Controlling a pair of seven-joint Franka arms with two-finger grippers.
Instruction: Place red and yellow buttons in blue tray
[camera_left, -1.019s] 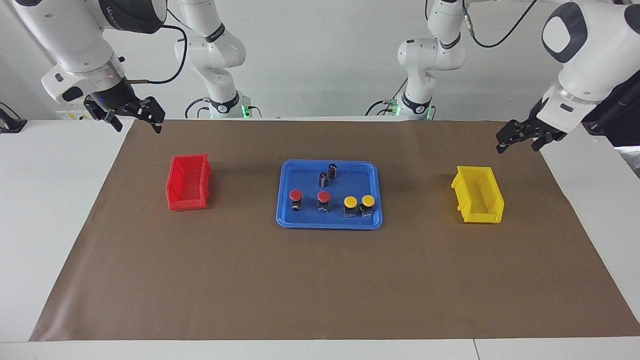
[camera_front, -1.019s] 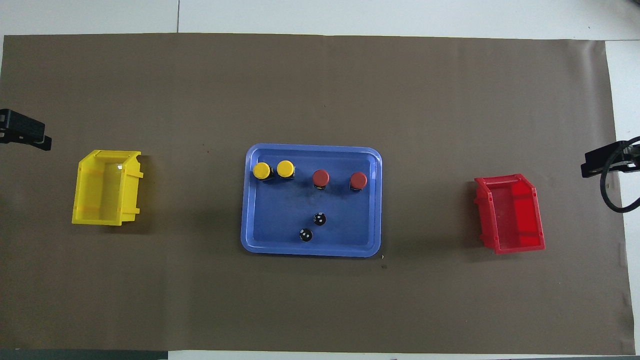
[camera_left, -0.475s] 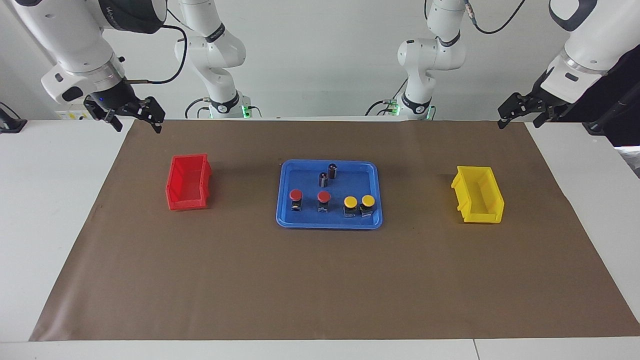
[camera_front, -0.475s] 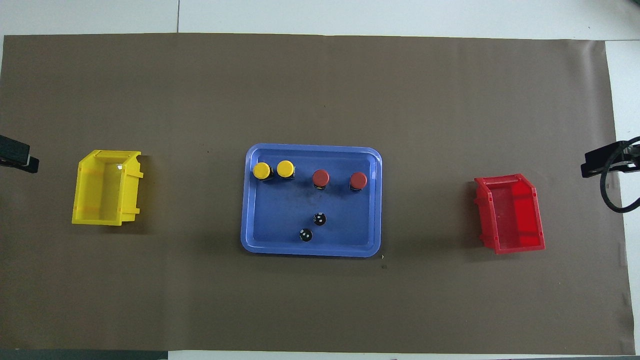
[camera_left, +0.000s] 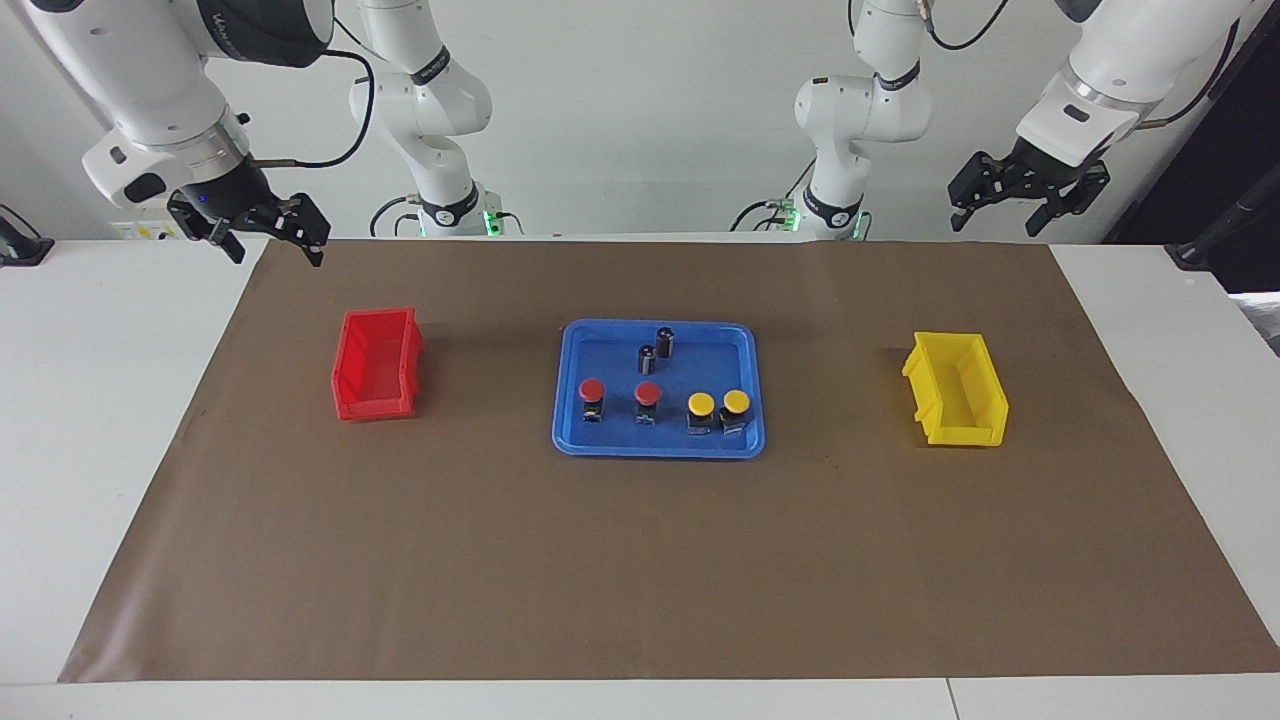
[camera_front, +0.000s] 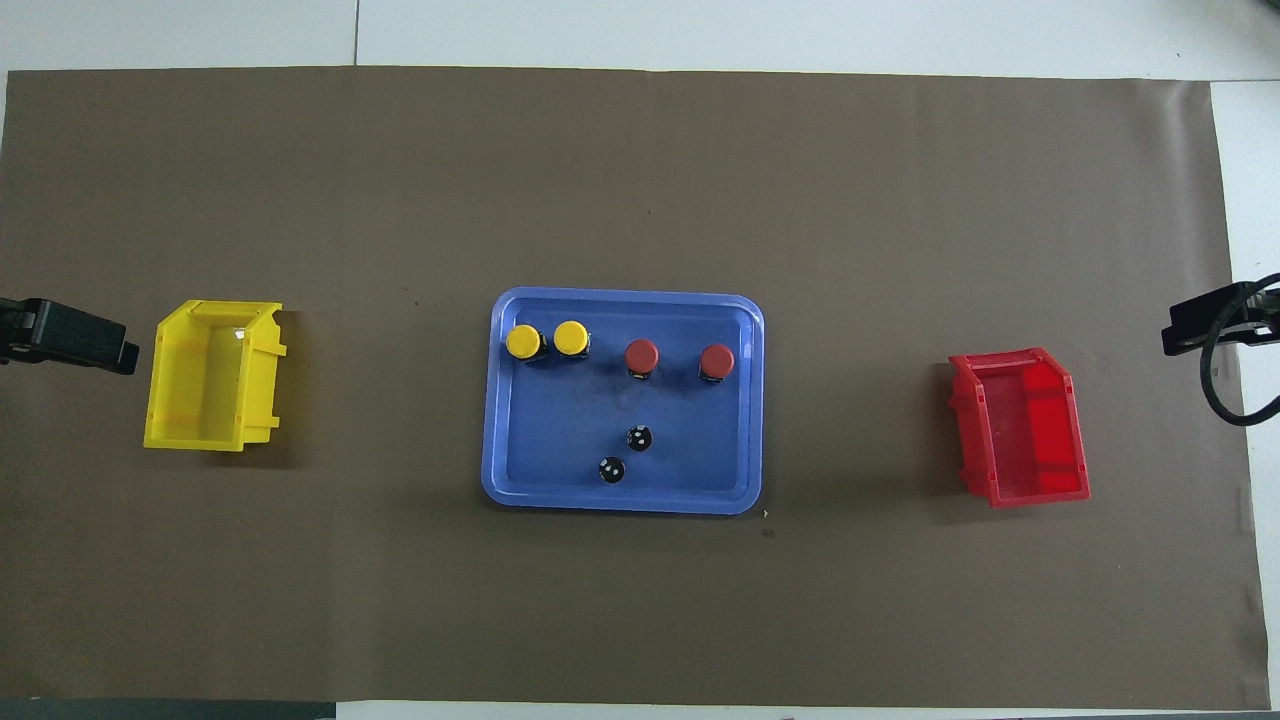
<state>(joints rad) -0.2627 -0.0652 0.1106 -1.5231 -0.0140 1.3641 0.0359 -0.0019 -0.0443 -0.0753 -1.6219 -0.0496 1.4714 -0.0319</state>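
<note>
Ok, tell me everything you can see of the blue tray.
The blue tray is a flat, shallow rectangle of what looks like plastic, with rounded corners and a low raised rim. It lies level on the brown paper at mid-table, between the red bin and the yellow bin, touching neither. Standing in it are two red buttons, two yellow buttons and, nearer the robots, two dark cylinders. No gripper touches it.

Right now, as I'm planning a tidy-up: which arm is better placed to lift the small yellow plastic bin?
Left: the left gripper hangs open at the yellow bin's end; the right gripper waits by the small red plastic bin.
</note>
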